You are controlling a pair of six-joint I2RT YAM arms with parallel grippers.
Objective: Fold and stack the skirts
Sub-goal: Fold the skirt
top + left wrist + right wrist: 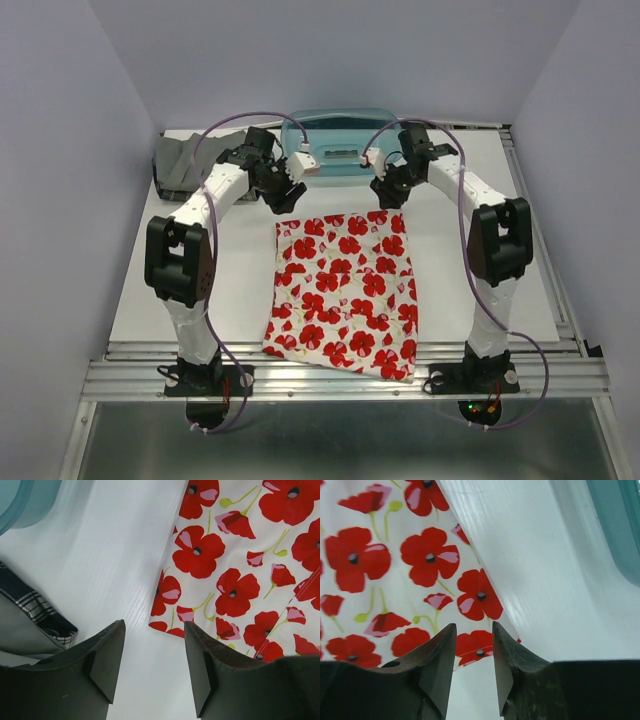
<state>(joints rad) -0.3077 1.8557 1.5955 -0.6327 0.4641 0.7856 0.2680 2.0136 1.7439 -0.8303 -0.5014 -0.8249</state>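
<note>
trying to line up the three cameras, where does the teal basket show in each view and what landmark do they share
Top external: teal basket at the far edge, centre.
Left wrist: top left corner, only a curved rim.
Right wrist: upper right edge, cut off.
Shared landmark: the red-flowered skirt, on the right in the left wrist view, on the left in the right wrist view.

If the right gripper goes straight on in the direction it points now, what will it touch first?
Probably a corner of the white cloth skirt with red poppy print, which shows just ahead of the right gripper, in line with the gap between its jaws. The depth is unclear.
</note>
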